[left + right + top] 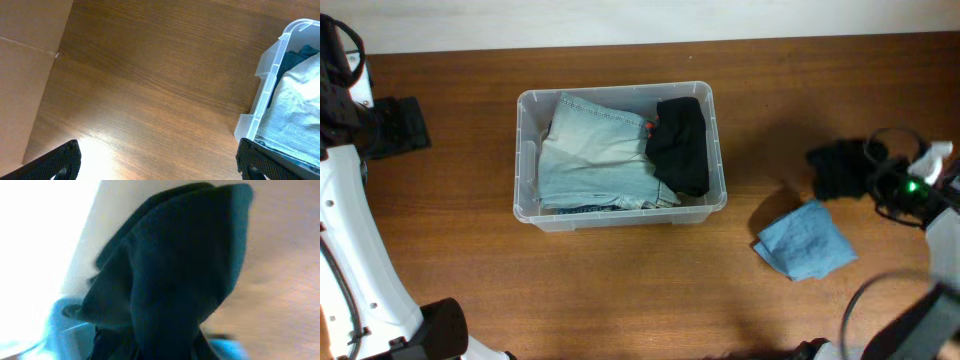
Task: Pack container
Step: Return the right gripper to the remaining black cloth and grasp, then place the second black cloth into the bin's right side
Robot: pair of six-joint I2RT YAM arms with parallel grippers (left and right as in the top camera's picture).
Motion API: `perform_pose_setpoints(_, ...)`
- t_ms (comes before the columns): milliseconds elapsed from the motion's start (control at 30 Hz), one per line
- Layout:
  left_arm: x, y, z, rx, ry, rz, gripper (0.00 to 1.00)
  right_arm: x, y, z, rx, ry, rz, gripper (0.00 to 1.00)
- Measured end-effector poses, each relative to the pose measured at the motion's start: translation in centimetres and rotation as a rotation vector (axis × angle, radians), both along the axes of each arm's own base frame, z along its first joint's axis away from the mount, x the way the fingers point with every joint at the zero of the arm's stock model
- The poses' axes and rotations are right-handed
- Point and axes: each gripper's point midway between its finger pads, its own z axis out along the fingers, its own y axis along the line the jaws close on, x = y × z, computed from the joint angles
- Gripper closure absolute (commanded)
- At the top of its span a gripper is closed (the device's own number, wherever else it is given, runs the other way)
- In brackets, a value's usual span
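Observation:
The clear plastic container (523, 150) stands at the table's middle. It holds folded light-blue denim (595, 150) on the left and a black garment (682, 145) on the right. My right gripper (868, 178) is at the far right, shut on a dark cloth (835, 170) that it holds above the table. That dark cloth (175, 270) fills the right wrist view and hides the jaws. My left gripper (405, 125) is open and empty at the far left, well apart from the container. Its fingers (160, 167) are spread over bare wood, with the container's corner (270, 75) at the right.
A light-blue cloth (805, 242) lies crumpled on the table, in front of and to the left of the right gripper; it also shows in the right wrist view (227, 347). A beige surface (25, 75) borders the table's left edge.

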Motion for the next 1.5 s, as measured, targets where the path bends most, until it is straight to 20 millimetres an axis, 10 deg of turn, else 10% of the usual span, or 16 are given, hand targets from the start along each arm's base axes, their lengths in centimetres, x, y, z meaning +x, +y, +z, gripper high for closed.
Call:
perform_pose_setpoints(167,0.0,0.0,0.0,0.000,0.000,0.000,0.01,2.2,10.6,13.0,-0.140,-0.379,0.317,0.85)
perform_pose_setpoints(300,0.0,0.0,0.0,0.000,0.000,0.000,0.01,1.0,20.4,17.1,-0.121,-0.541,0.587,0.84)
perform_pose_setpoints(500,0.0,0.0,0.0,0.000,0.000,0.000,0.01,0.3,31.9,14.8,-0.068,-0.548,0.863,0.83)
perform_pose_setpoints(600,0.0,0.0,0.0,0.000,0.000,0.000,0.01,2.3,35.1,9.2,-0.065,-0.437,0.904,0.83)
perform_pose_setpoints(800,0.0,0.0,0.0,0.000,0.000,0.000,0.01,5.0,36.2,-4.4,-0.074,-0.139,0.887,0.57)
perform_pose_setpoints(867,0.0,0.0,0.0,0.000,0.000,0.000,0.01,4.7,36.0,-5.4,-0.068,-0.090,0.885,0.48)
perform_pose_setpoints(1033,0.0,0.0,0.0,0.000,0.000,0.000,0.01,4.2,34.8,-3.4,-0.153,0.059,0.888,0.39)
perform_pose_setpoints(1167,0.0,0.0,0.0,0.000,0.000,0.000,0.01,6.3,33.5,3.1,-0.316,0.000,0.857,0.37)
perform_pose_setpoints(1333,0.0,0.0,0.0,0.000,0.000,0.000,0.01,8.3,34.5,11.6,-0.440,-0.229,0.815,0.68)
perform_pose_setpoints(1500,0.0,0.0,0.0,0.000,0.000,0.000,0.01,6.4,38.3,8.0,-0.452,-0.144,0.922,0.79)
